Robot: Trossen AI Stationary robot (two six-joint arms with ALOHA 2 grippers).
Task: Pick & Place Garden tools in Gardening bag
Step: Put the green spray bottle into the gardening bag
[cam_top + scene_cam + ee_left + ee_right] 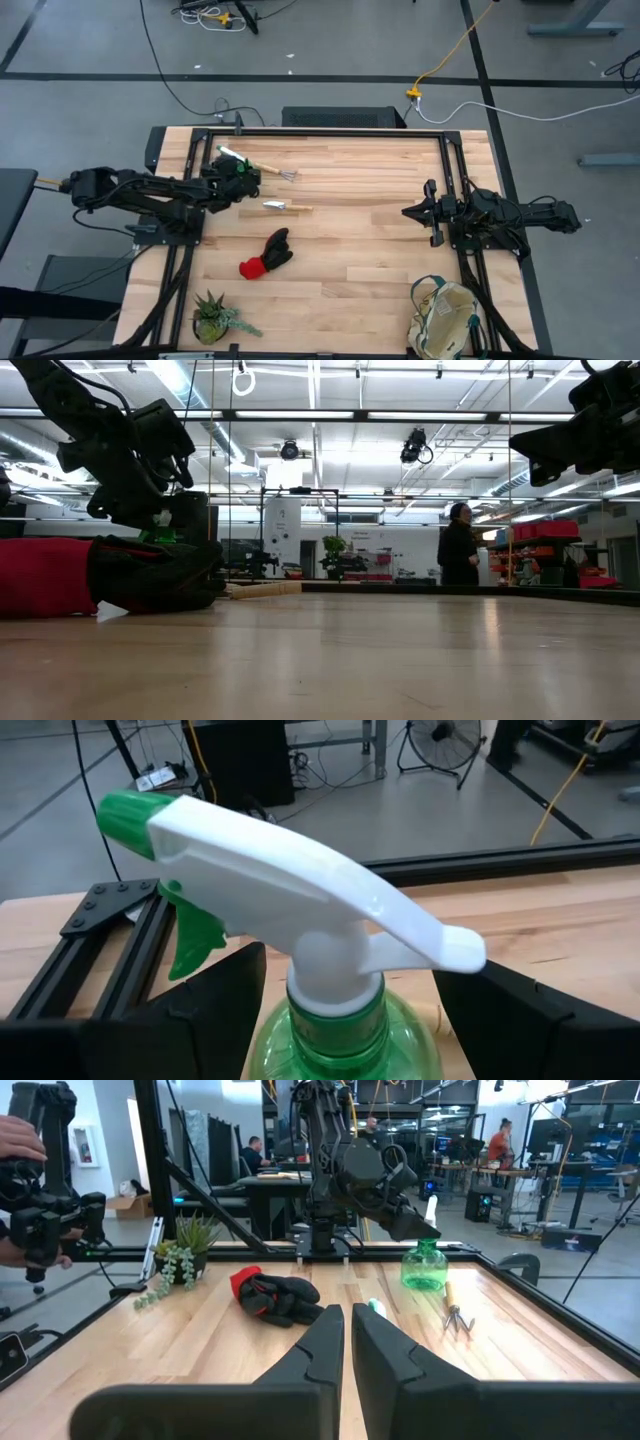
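High view: left gripper (243, 170) open around spray bottle (320, 1020), seemingly near table's far edge (330, 131).

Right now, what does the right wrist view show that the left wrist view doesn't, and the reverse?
Only the right wrist view: the red-and-black glove pair, the rake, the potted plant, the left arm reaching over the bottle, and the shut right gripper.

Only the left wrist view: a close look at the spray bottle's white trigger head and green nozzle, with the open left gripper on either side of the neck.

Both: the green spray bottle and the wooden table.
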